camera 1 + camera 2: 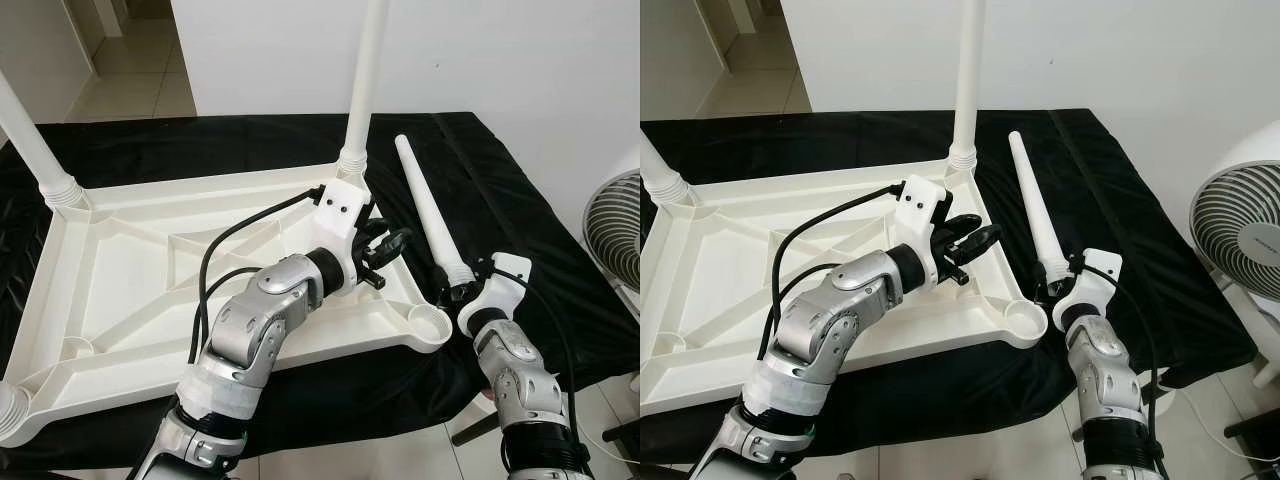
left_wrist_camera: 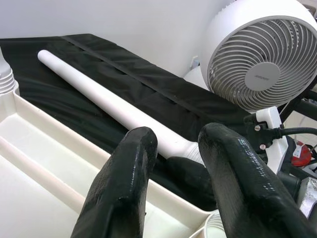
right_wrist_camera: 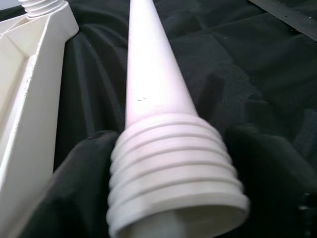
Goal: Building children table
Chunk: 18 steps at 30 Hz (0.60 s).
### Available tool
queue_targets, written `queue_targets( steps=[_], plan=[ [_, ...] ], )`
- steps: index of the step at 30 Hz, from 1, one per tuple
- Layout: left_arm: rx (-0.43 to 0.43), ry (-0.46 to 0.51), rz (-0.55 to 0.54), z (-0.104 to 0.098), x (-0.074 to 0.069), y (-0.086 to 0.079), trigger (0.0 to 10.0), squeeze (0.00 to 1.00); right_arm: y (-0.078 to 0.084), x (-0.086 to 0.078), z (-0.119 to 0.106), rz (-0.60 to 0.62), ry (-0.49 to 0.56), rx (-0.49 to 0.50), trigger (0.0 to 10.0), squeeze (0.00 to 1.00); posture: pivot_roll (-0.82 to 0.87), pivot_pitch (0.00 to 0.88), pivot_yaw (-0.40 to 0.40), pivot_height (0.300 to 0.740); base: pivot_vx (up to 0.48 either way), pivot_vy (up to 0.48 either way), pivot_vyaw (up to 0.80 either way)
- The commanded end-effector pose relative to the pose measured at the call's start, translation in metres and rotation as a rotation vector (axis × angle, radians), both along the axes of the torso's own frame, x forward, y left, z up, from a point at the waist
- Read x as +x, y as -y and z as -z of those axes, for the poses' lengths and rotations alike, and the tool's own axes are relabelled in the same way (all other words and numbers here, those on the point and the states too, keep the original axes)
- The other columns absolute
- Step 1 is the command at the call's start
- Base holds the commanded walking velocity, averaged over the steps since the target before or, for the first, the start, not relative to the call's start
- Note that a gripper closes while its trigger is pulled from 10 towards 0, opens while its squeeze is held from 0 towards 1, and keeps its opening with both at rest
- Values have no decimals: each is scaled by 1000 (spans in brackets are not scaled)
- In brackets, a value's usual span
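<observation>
Now your right gripper (image 1: 458, 291) pinches the loose leg (image 1: 428, 210); left gripper (image 1: 385, 250) spread. Next, steer its thread into the tabletop's (image 1: 150, 270) empty socket (image 1: 431, 324).

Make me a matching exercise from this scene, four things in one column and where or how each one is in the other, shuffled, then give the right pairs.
1. loose leg
2. tabletop
3. fan
4. left gripper

A. open, over the tabletop's edge
B. upside down on the black cloth
C. threaded end between the right gripper's fingers
D. on the floor at the robot's right

Pairs: 1-C, 2-B, 3-D, 4-A
</observation>
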<state>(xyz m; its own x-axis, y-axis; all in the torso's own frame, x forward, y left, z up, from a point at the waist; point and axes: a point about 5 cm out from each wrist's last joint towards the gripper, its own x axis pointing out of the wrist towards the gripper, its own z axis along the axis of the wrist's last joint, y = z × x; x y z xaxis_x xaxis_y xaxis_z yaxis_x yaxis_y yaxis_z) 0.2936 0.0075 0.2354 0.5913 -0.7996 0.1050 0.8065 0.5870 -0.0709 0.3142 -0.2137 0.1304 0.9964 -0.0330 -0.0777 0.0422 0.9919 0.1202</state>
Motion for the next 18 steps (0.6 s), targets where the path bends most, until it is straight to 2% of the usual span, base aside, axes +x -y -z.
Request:
queue_targets(
  steps=[1, 2, 3, 10, 11, 12, 13, 14, 15, 16, 18],
  plan=[
    [-2, -4, 36, 0, -4, 3, 10000, 0, 1, -9, 27, 0, -125, 5, 627, 0, -23, 119, 26, 740, 0, 0, 0],
    [-2, -4, 36, 0, -4, 3, 10000, 0, 1, -9, 27, 0, -125, 5, 627, 0, -23, 119, 26, 740, 0, 0, 0],
    [-2, -4, 36, 0, -4, 3, 10000, 0, 1, -10, 27, 0, -131, 7, 0, 0, -23, 119, 26, 740, 0, 0, 0],
    [-2, -3, 38, 0, -5, 4, 10000, 0, 2, -10, 25, -5, -128, 6, 0, 0, -26, 117, 27, 740, 0, 0, 0],
    [-3, -2, 39, 0, -5, 4, 10000, 0, 3, -10, 21, -6, -93, -21, 0, 0, -26, 117, 27, 740, 0, 0, 0],
    [-4, -2, 40, 0, -5, 5, 10000, 0, 5, -10, 14, 14, -26, -63, 3333, 0, -27, 118, 26, 740, 0, 0, 0],
    [-5, -2, 41, -1, -5, 5, 10000, 0, 6, -10, 9, 30, 22, -90, 3333, 0, -27, 118, 26, 740, 0, 0, 0],
    [-5, -2, 41, -1, -5, 5, 10000, 0, 6, -10, 9, 30, 22, -90, 3333, 0, -27, 118, 26, 740, 0, 0, 0],
    [-4, -3, 44, 0, -5, 5, 10000, 0, 11, -11, -8, 103, 169, -148, 10000, 0, -28, 118, 27, 740, 0, 0, 0],
    [1, -3, 48, 0, -5, 5, 10000, 0, 12, -11, -16, 125, 218, -146, 10000, 0, -29, 120, 29, 740, 0, 0, 0],
    [4, -3, 51, 1, -4, 5, 10000, 0, 12, -12, -20, 139, 247, -141, 10000, 0, -29, 120, 29, 740, 0, 0, 0]
  ],
)
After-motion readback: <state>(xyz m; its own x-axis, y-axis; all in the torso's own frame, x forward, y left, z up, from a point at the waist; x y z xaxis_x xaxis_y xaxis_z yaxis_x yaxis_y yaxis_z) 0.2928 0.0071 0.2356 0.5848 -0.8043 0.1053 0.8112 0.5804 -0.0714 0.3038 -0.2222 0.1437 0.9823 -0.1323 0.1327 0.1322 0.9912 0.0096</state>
